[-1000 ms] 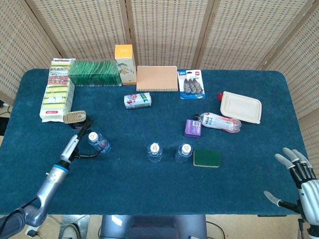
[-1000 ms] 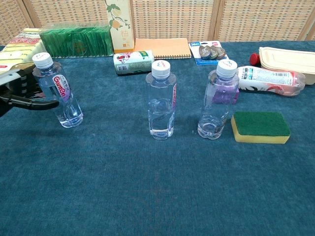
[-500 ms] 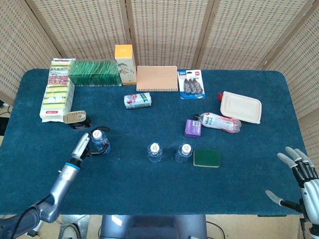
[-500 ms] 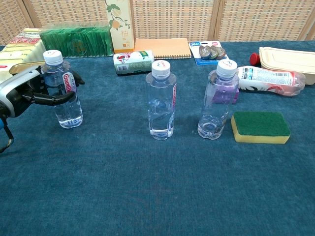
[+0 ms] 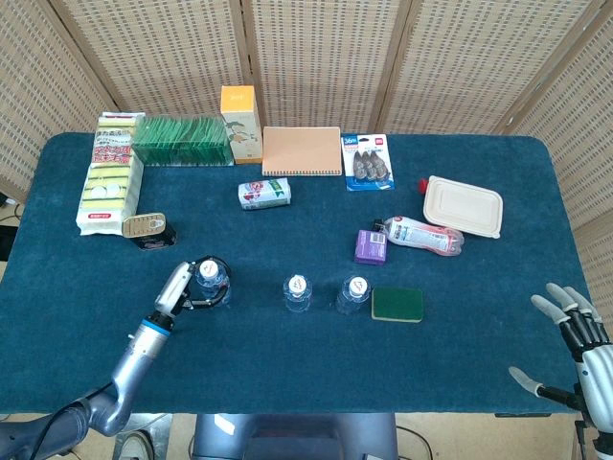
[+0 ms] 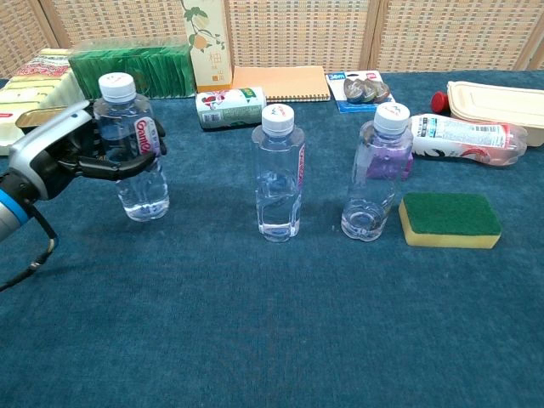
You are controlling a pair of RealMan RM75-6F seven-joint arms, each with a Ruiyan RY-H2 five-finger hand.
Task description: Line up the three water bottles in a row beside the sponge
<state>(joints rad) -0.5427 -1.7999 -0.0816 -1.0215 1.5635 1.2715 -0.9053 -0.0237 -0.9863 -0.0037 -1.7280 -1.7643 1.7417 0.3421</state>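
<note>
Your left hand (image 6: pixel 72 153) grips the clear white-capped water bottle (image 6: pixel 136 161), upright on the blue cloth; your right hand (image 5: pixel 579 350) is released, fingers spread.

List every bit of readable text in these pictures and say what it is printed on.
"Gan..." in red, partly hidden by fingers: label of the water bottle held by the left hand.
Lying bottle, can, blister pack, tall carton, sponge packs: print too small or blurred to read.
Other two bottles: print too small or blurred to read. Notebook: no text shows.
</note>
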